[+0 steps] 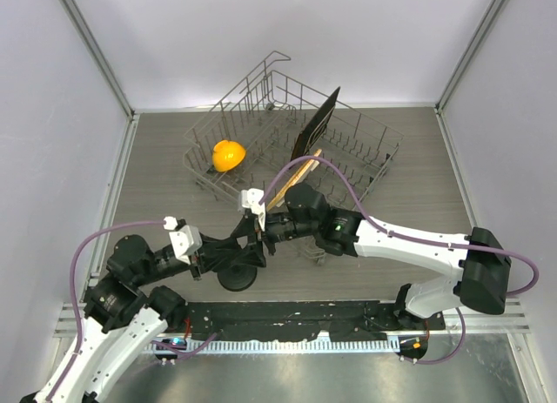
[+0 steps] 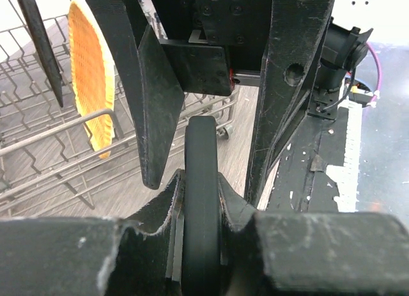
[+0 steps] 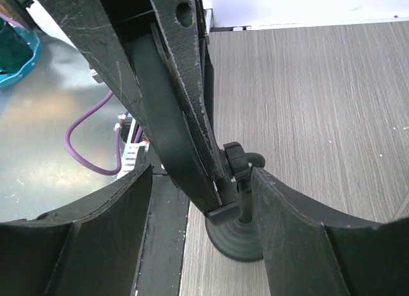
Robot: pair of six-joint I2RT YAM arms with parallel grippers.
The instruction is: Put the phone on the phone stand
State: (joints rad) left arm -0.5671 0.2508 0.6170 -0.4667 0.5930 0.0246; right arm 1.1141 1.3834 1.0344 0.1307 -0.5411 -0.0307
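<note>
You've got the phone (image 3: 163,126), a smooth black slab with rounded edges, tilted steeply just on the near side of the wire rack (image 1: 365,159). Its lower end is at the stand (image 3: 238,241) clip lip; can't tell if it's seated. The stand is black with a round disc base and a short knobbed arm, upright, also near-side of the rack.

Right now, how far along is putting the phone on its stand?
Nearly there, it seems. Done: the phone has its lower end at the clip of the phone stand. In hand: the left tool clamps the phone, the right tool open around it, not gripping. Left: the left tool lets go and the phone stays put.
</note>
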